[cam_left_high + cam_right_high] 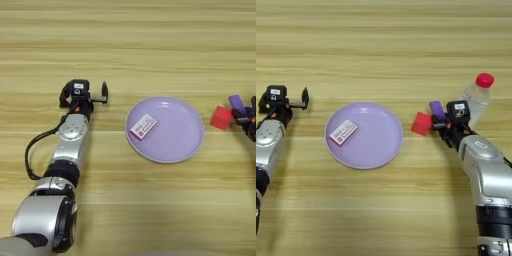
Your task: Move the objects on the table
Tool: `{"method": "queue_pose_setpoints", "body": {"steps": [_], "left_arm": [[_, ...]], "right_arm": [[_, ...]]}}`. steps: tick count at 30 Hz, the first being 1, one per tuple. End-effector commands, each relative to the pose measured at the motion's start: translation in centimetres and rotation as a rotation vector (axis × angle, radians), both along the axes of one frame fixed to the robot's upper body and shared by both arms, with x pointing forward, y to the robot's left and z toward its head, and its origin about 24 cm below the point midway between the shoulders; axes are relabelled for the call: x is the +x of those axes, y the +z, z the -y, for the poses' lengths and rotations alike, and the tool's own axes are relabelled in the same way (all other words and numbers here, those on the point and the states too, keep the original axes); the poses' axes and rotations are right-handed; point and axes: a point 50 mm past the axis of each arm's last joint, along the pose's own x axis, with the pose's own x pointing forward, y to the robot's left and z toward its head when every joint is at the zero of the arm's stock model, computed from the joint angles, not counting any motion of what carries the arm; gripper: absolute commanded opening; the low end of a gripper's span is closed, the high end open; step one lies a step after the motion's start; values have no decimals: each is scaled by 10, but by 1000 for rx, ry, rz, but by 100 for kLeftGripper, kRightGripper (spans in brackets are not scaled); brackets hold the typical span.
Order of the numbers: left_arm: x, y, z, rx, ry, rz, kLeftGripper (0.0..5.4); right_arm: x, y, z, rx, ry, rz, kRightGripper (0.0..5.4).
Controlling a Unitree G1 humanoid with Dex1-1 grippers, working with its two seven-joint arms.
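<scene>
Right eye view: red cube (421, 123) just left of right hand (440, 125); grip state unclear.

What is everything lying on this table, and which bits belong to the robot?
Table: one, light wood, fills the view.
Plate: one, lilac, round, centre.
Small card: one, white with red, lying on the plate's left part.
Cube: one, red, right of the plate, by the right claw.
Block: one, purple, just behind the cube.
Bottle: one, clear with a red cap, far right, behind the right claw.
Left claw: black, open, left of the plate, holding nothing.
Right claw: black, at the cube and block.
</scene>
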Motion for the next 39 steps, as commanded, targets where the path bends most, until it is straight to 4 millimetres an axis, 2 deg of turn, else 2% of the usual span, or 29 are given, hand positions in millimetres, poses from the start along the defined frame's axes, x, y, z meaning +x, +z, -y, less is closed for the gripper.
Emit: {"method": "queue_pose_setpoints", "body": {"steps": [1,3,5,25,39], "left_arm": [[1,0,0,4,2,-9,540],[1,0,0,4,2,-9,540],[1,0,0,4,2,-9,540],[1,-1,-1,5,3,-10,540],[1,0,-1,5,2,-8,540]], "right_arm": [[-3,-8,2,1,-15,-52,142],[-3,-7,2,0,-10,-49,142],[-3,-7,1,-1,-5,-47,178],[-2,-7,0,6,-5,-48,382],[-5,9,-11,39,47,23,524]]}}
